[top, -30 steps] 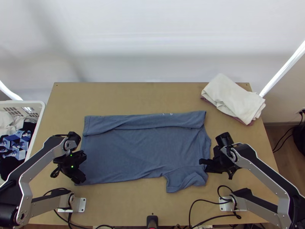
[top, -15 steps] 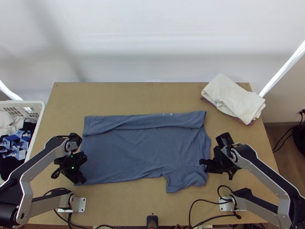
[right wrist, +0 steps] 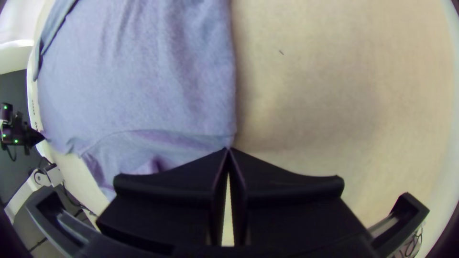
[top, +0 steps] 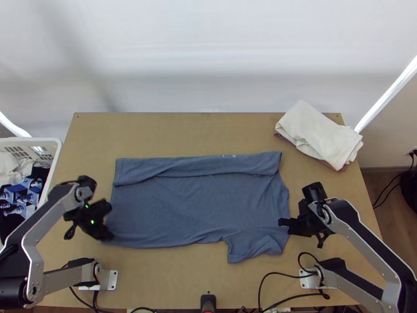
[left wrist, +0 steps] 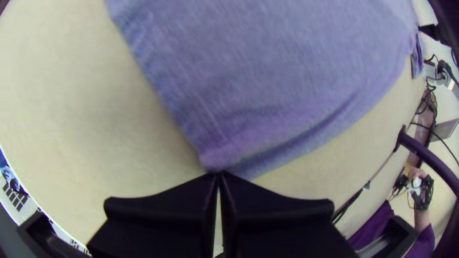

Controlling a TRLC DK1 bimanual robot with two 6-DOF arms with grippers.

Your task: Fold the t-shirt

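The blue t-shirt [top: 193,208] lies lengthwise across the middle of the tabletop [top: 167,130], its hem towards the left edge and its shoulder end towards the right. Its far side is turned inward in a long band [top: 198,167], which narrows the body; the near side has no such fold, and its sleeve [top: 253,248] sticks out towards the near edge, creased.

The left gripper [left wrist: 219,173] is closed on the near corner of the hem, the cloth pinched at the very tips. The right gripper [right wrist: 228,148] is closed on the shoulder edge beside the near sleeve. Holding both ends of the near side probably serves to keep that side taut between the arms, so it can come over as one straight strip to match the far band. The first lengthwise fold looks done and the second about to be made. The hold is shallow at both ends, so a corner could slip free, and the loose sleeve may bunch under the fold unless it is carried along.

A stack of folded cloths [top: 318,133] sits at the far right corner, likely set there to leave working room; a white laundry basket [top: 47,141] stands by the left edge.
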